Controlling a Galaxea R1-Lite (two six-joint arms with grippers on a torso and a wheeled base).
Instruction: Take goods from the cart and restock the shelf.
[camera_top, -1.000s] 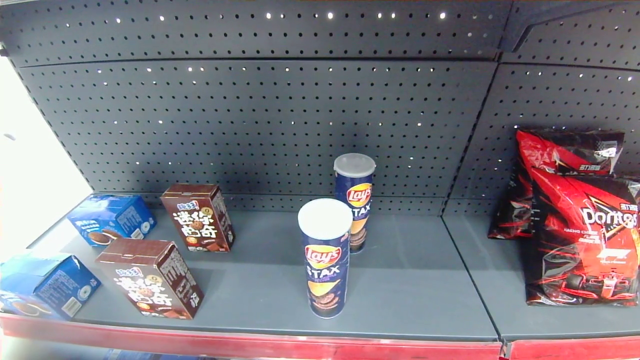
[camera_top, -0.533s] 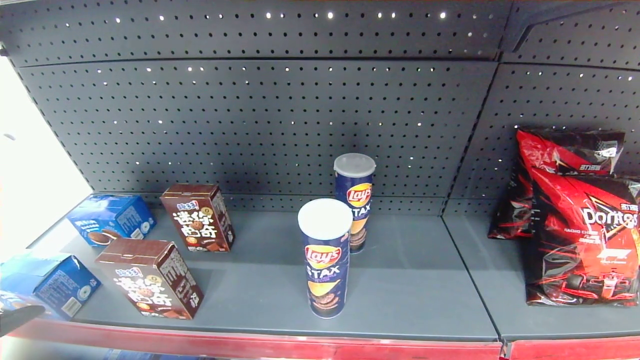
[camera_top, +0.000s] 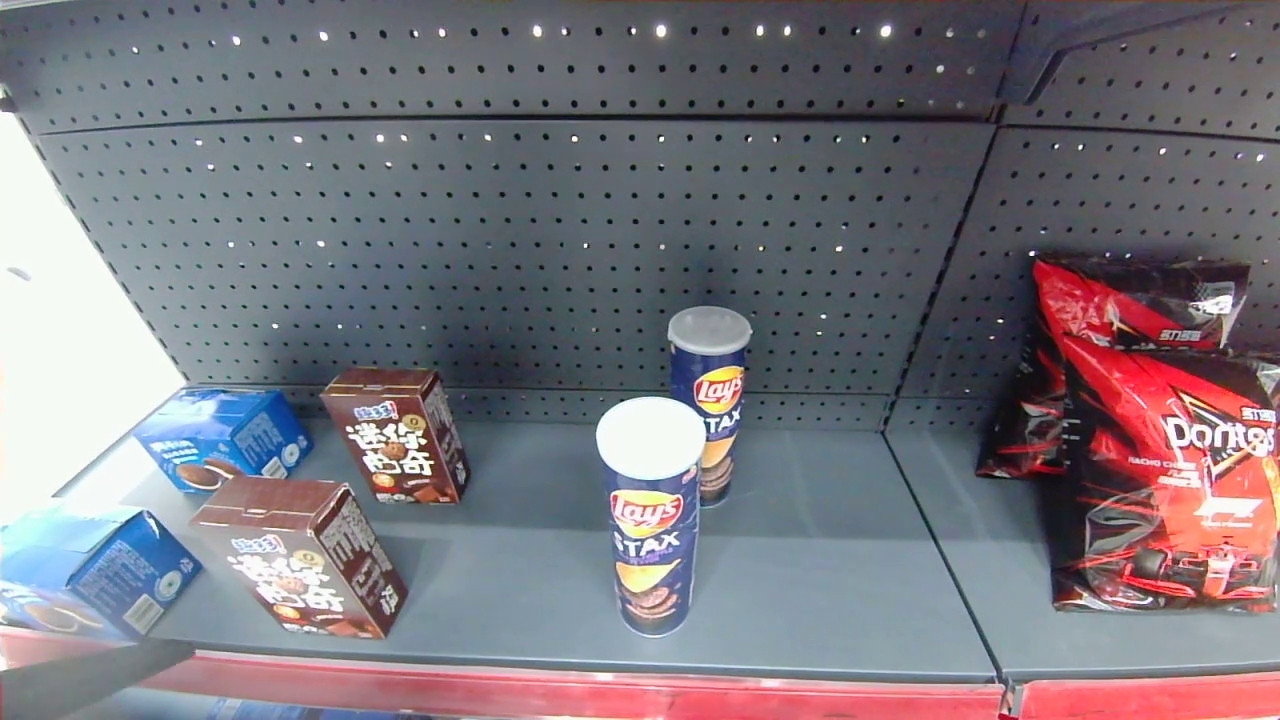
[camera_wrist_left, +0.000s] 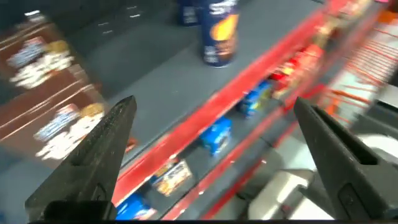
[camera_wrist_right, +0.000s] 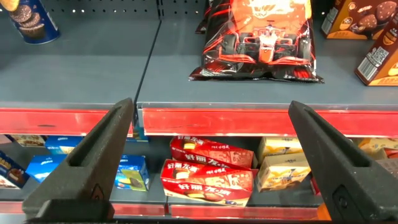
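My left gripper (camera_wrist_left: 211, 155) is open and empty, hanging in front of the shelf's red front edge (camera_wrist_left: 205, 121), with brown cookie boxes (camera_wrist_left: 50, 118) and a blue chip can (camera_wrist_left: 219, 34) beyond it. One of its dark fingers (camera_top: 90, 672) pokes in at the lower left corner of the head view, below the blue cookie box (camera_top: 85, 575). My right gripper (camera_wrist_right: 211, 162) is also open and empty, in front of the shelf edge (camera_wrist_right: 205, 118) below a red chip bag (camera_wrist_right: 258, 37).
On the grey shelf (camera_top: 820, 580) stand two blue boxes, two brown boxes (camera_top: 310, 555), two chip cans (camera_top: 650, 510) and red chip bags (camera_top: 1165, 480). A perforated back wall (camera_top: 520, 250) closes the rear. The lower shelf holds red packs (camera_wrist_right: 208, 171) and blue boxes (camera_wrist_right: 127, 174).
A dark finger of my left gripper has come up into the head view's lower left corner and moved right. The goods on the shelf have not moved.
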